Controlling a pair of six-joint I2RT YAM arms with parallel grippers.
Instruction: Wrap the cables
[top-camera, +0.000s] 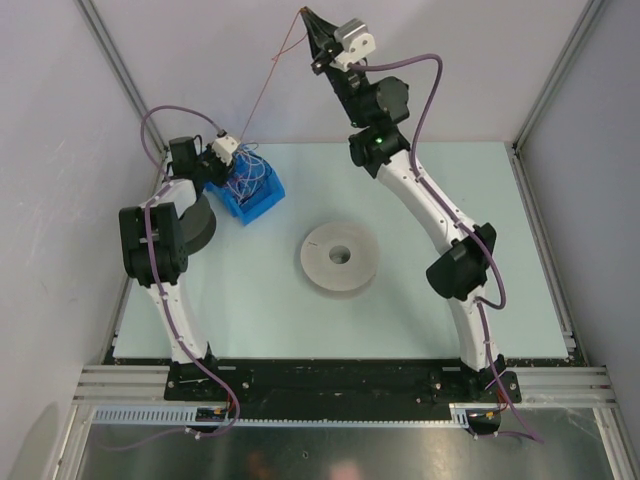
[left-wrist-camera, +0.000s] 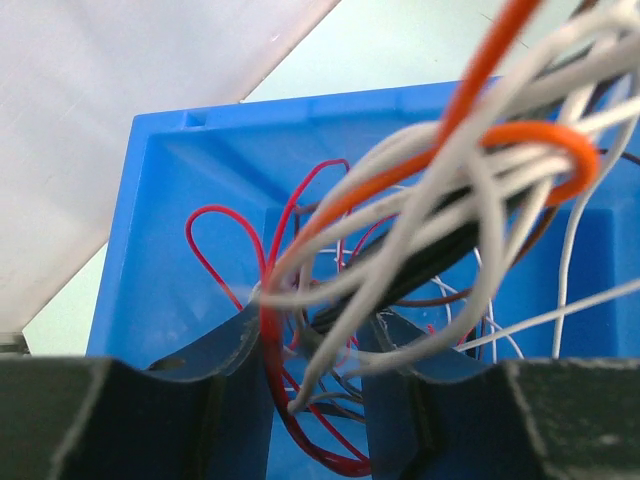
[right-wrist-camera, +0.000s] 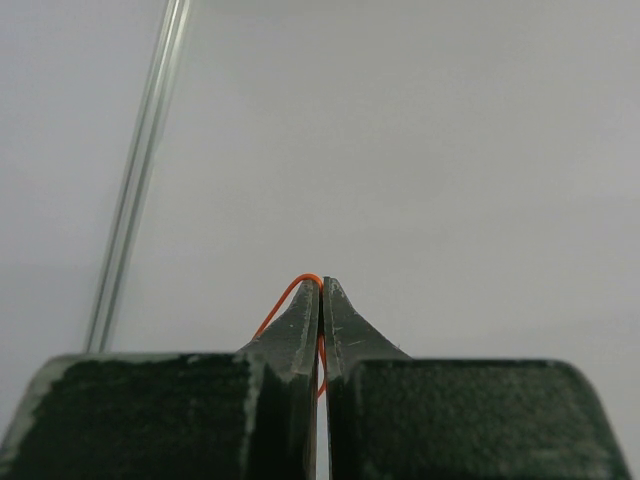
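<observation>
**Tangled white, red and orange cables (left-wrist-camera: 450, 170) heaped in blue plastic bin (left-wrist-camera: 170, 200), back-left on table**

Nearest, mid-way across pale green tabletop (top-camera: 250, 310): grey round spool (top-camera: 339, 258), lying flat, well apart from the bin. Farther back and left: left gripper (left-wrist-camera: 315, 335) dipped into the bin, jaws partly apart, several strands running through the gap without being pinched. Farthest, raised above the table's back edge: right gripper (right-wrist-camera: 320, 285), jaws pressed fully together on thin orange cable (top-camera: 268, 80), stretched straight and slanting down to the bin.
</observation>
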